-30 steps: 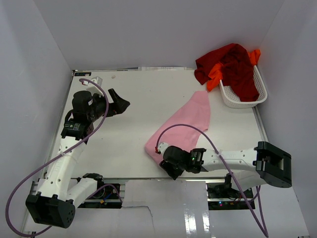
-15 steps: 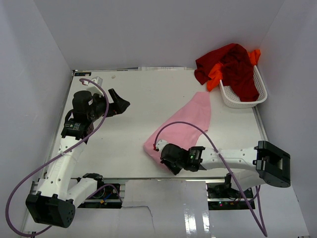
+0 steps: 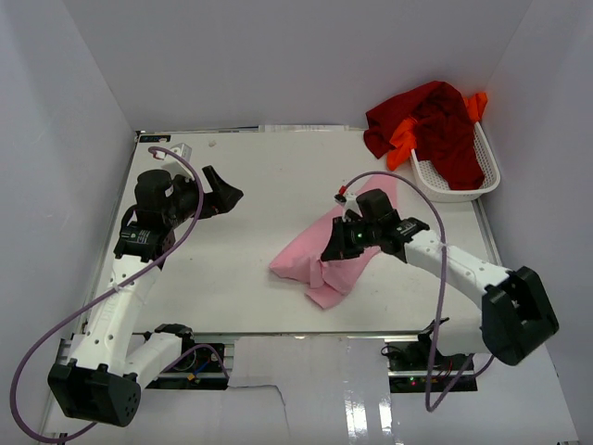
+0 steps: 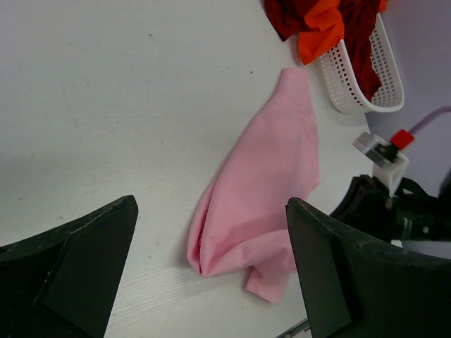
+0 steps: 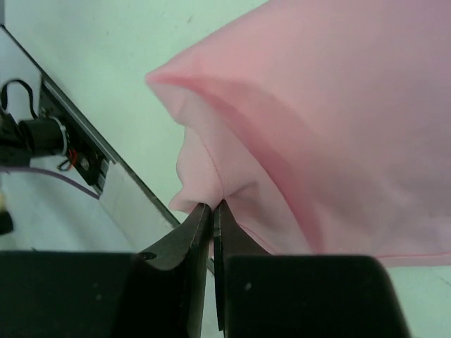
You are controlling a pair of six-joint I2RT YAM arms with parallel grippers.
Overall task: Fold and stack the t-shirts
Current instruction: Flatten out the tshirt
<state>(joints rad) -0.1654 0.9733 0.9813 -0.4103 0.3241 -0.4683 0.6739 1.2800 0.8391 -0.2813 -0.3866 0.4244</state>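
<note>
**Right arm, mid-fold.** The right gripper (image 3: 334,250) has swung from the near table edge, where it sat 1 s ago, up and toward the far side. It carries the near corner of the light pink t-shirt (image 3: 298,261) with it. In the right wrist view the 2 fingers (image 5: 184,243) are pinched together on a small pleat of pink cloth (image 5: 324,105), which hangs from them in a slack hood.

The shirt, a flat diagonal strip 1 s ago, is now doubled and bunched near the table's middle front. A loose flap trails toward the near edge. This is judged to be the 1st fold under way and not yet laid down.

The left gripper (image 3: 225,196) is in the same place as in both earlier frames. It hangs well apart from the shirt, jaws spread wide and empty.

The dark red t-shirt (image 3: 435,120) and the bright orange t-shirt (image 3: 400,144) are draped over the white basket (image 3: 454,192) at the far right, unfolded as before.
</note>
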